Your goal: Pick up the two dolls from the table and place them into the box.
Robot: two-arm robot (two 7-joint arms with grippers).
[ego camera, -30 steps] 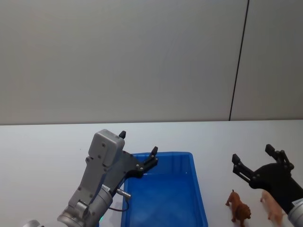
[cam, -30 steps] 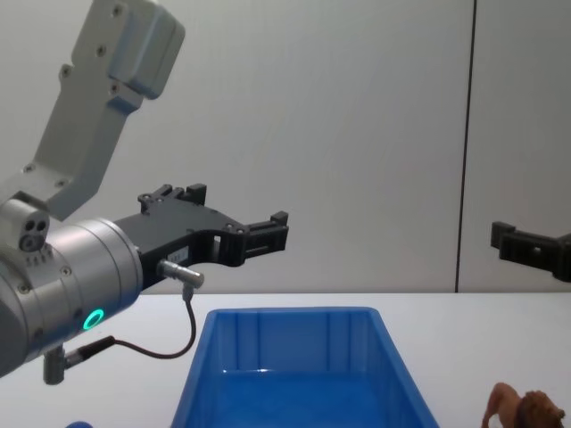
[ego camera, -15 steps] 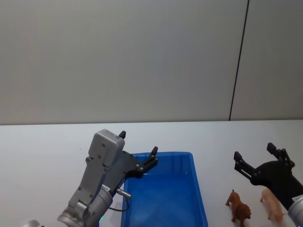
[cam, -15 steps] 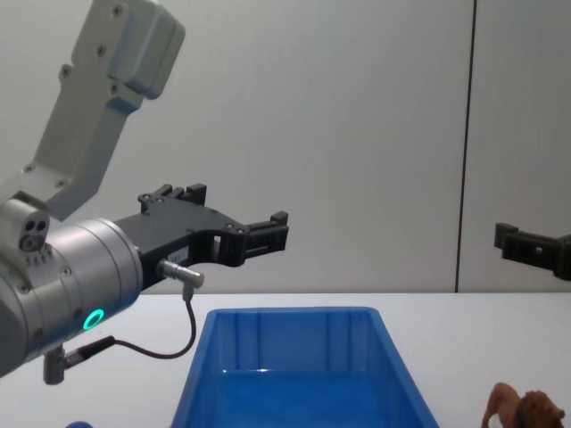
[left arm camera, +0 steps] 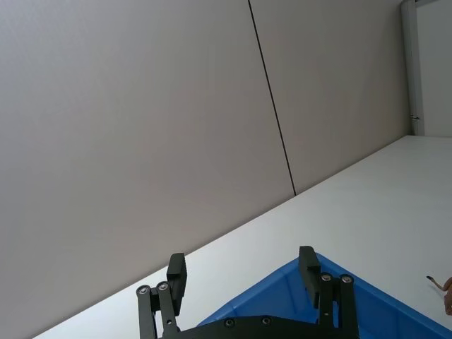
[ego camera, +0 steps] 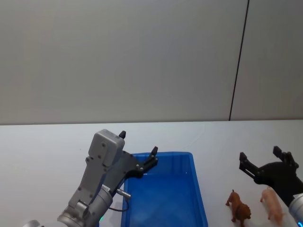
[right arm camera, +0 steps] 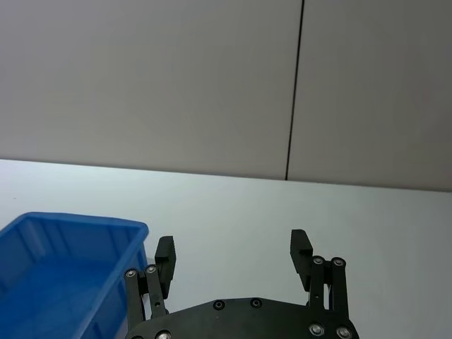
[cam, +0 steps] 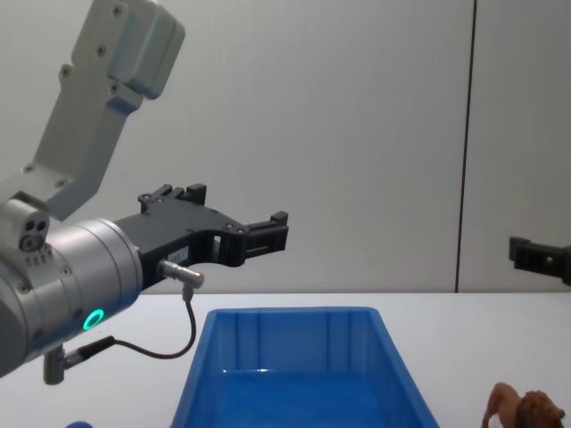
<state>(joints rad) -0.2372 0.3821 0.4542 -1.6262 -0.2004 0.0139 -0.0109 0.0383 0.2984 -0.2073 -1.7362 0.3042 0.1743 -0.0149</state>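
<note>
Nothing of the task is done yet; the box [ego camera: 198,189] stands empty on the table [ego camera: 47,151], and both dolls stand on their feet on the tabletop to the right of the box, well clear of its right wall. The lion [ego camera: 239,213] is the nearer of the two to the box; the pig [ego camera: 272,208] stands just beyond it, farther from the box. Both picks and both placings are left to do.

The right gripper [ego camera: 260,155] hangs in the air to the right of the box, above the far side of the dolls, its fingers spread wide and touching neither toy. The left gripper [ego camera: 138,143] hovers over the box's far left corner, fingers likewise spread and holding nothing.

Against the picture of a second ago, the right gripper has drifted to the right, away from the box, so that it now sits more over the pig than over the lion; its spread looks unchanged. The left gripper, the box and both dolls have not moved.
</note>
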